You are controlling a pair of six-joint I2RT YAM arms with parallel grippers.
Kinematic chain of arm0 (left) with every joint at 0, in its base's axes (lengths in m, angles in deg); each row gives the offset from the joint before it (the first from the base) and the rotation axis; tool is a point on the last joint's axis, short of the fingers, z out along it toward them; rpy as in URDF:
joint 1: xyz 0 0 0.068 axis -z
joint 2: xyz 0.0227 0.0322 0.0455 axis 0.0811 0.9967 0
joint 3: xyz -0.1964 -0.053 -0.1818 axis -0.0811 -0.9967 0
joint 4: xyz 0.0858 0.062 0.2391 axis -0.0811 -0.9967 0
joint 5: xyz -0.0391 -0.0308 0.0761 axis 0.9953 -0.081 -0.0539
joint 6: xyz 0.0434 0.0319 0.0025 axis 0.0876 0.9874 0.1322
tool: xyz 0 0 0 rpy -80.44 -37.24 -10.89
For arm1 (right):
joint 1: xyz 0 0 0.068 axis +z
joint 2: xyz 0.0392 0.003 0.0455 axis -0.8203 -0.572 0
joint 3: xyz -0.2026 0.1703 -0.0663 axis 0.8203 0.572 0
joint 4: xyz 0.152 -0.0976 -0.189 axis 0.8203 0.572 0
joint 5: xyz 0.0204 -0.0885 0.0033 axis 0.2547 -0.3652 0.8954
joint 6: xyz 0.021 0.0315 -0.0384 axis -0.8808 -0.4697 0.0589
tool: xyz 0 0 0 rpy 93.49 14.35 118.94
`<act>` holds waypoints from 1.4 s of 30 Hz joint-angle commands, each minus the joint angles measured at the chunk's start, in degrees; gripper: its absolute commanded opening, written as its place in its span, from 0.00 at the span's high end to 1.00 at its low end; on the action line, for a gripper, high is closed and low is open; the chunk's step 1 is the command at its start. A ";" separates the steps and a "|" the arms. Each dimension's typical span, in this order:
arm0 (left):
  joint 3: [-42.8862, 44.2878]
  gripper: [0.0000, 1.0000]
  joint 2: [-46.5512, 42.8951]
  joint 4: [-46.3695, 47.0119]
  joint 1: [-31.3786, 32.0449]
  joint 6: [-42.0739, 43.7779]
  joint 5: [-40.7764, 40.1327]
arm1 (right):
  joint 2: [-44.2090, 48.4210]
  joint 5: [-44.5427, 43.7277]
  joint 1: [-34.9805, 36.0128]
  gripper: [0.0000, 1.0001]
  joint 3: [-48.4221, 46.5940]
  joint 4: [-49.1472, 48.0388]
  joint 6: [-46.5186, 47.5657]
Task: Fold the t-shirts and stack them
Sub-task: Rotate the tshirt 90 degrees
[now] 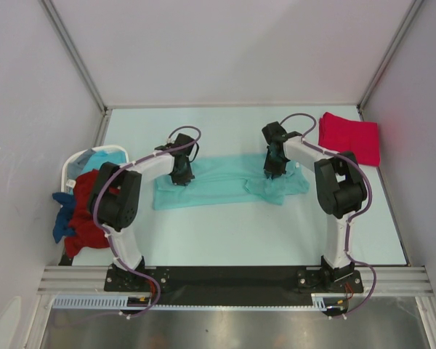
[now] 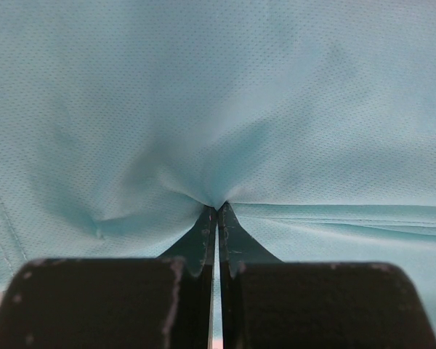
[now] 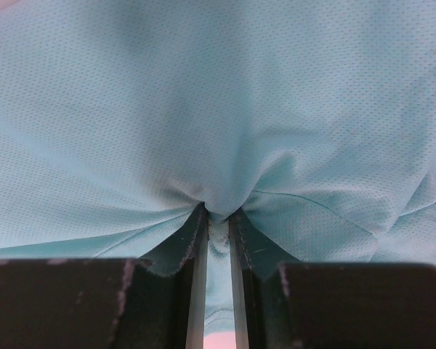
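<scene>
So your teal t-shirt is lying spread out flat across the middle of the top view, long side running left to right on the table. Your left gripper is down about midway between the shirt's upper and lower edges toward the left end. In its wrist view the fingers are pressed tight together with a little peak of teal cloth pinched at the tips, wrinkles fanning out from there. Your right gripper sits about midway between the edges toward the right end, and its fingers have a narrow gap stuffed with a fold of the same fabric, so it's pinching too.

The pinkish-red t-shirt sits folded in the upper right, well apart from the teal one. Over at the left edge, the white laundry basket has a light blue t-shirt in it, with a dark red t-shirt and a blue t-shirt spilling out toward the bottom of the frame.
</scene>
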 commanded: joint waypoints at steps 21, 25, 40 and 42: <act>-3.32 0.86 0.77 -6.22 3.23 -2.43 -0.53 | -4.87 -1.39 0.39 1.00 4.51 -3.26 -0.16; -3.41 0.98 1.03 -6.30 3.23 -2.61 -0.26 | -4.69 -1.56 0.48 1.00 4.78 -3.34 -0.25; -5.96 1.00 -0.20 -6.13 5.95 -2.96 0.35 | -9.78 -1.57 -0.93 1.00 -2.77 -1.42 0.46; -6.22 1.00 -0.20 -6.13 7.44 -3.22 0.96 | -11.89 -1.48 -1.10 1.00 -6.98 -0.10 0.54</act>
